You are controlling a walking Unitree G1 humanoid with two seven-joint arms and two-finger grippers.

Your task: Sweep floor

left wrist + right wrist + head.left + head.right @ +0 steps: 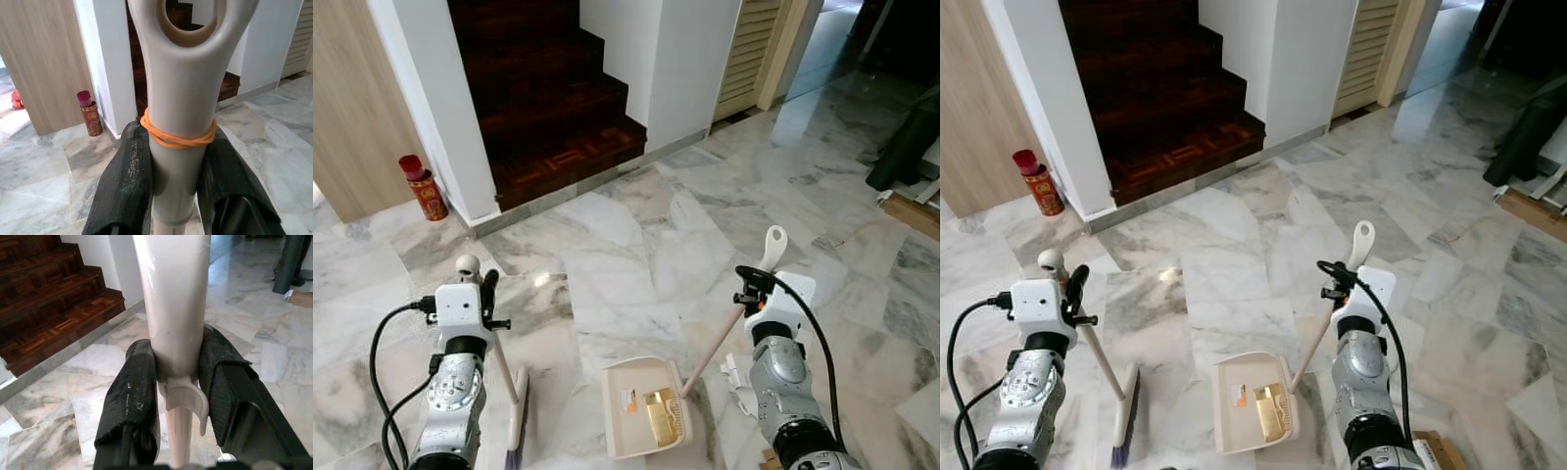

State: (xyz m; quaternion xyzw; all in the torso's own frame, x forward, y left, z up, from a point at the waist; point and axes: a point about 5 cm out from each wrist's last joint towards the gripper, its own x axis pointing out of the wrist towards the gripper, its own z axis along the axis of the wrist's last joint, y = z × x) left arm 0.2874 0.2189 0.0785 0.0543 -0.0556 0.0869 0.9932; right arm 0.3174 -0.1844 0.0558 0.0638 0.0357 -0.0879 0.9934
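My left gripper is shut on the cream broom handle, which has an orange rubber band around it. The broom head with purple bristles rests on the marble floor by my left side. My right gripper is shut on the dustpan handle, a long cream stick. The cream dustpan sits flat on the floor between my arms, holding a gold wrapper and a small orange scrap.
A dark wooden staircase rises ahead between white walls. A red canister stands by the wall at the left. A dark bag and a wooden board lie at the right. White crumpled litter lies beside my right arm.
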